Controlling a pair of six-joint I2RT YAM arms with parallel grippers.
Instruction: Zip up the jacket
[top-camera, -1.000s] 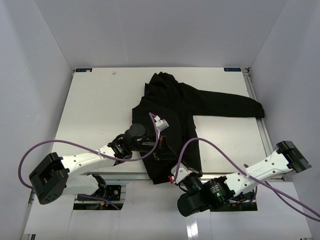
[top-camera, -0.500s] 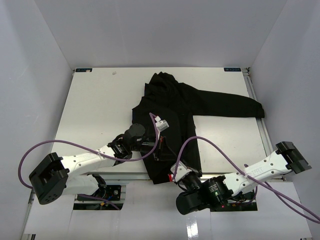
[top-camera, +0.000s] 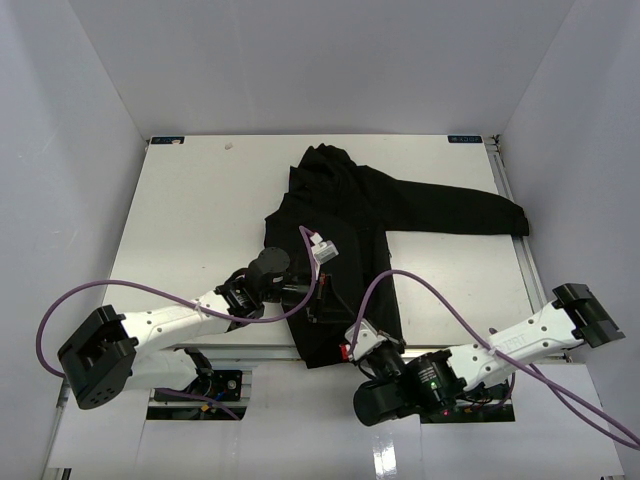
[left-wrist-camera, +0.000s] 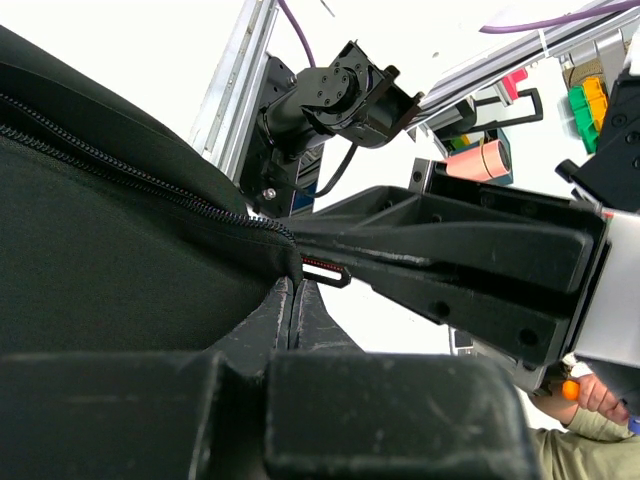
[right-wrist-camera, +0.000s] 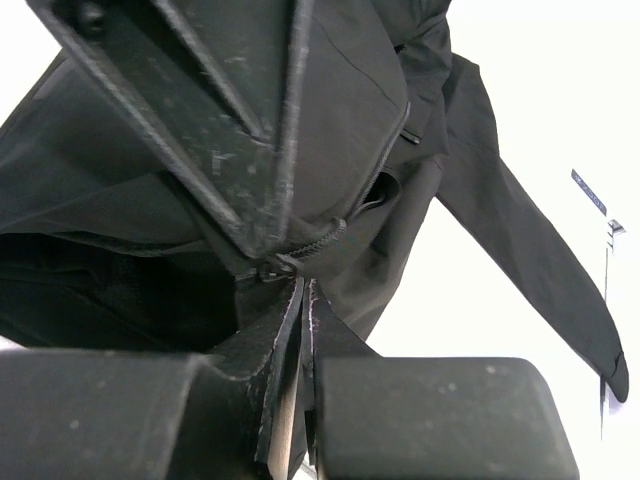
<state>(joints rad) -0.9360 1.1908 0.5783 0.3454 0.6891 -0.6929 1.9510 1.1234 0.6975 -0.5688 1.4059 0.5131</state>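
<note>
**Desk:** Top external view shows a large black fabric jacket (top-camera: 345, 205) on the white table (top-camera: 200, 200), centre-right of the frame, with one sleeve flung toward the right edge. What has changed?

**Photographer:** The right arm has barely moved at lower centre, and the left arm has held. Both look set to start the zip.

**Desk:** And the claws?

**Photographer:** The left gripper (left-wrist-camera: 294, 298) is pinched tight on the fabric edge below the zipper teeth (left-wrist-camera: 150, 180). The right gripper (right-wrist-camera: 301, 290) is closed to a sliver, clamping the zipper's bottom end.

**Desk:** What is unclear?

**Photographer:** I cannot tell whether the slider is seated. From above the arms hide the hem, and the second sleeve is out of sight.
</note>
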